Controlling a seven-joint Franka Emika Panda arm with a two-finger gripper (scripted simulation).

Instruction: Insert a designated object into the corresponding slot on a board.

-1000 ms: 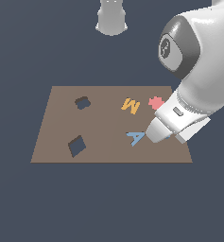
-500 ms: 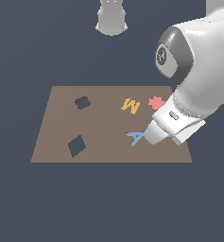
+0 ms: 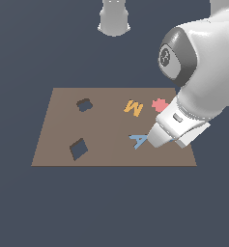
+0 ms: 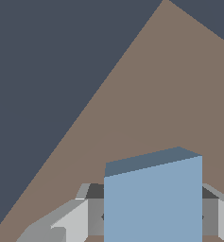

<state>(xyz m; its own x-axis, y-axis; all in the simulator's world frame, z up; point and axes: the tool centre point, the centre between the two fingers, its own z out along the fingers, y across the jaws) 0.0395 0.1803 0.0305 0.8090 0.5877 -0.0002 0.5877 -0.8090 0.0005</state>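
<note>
I've got the gripper clamped on the blue block, low over the board near-right, diamond slot near-left.

Two letter-shaped pieces are lying on the flat brown rectangular board: an orange letter "M" and a blue letter "A", the A sitting just beside the white arm's end. A small round mark is showing on the dark grey joint cap, too small to read. The wrist view is showing no text.
</note>
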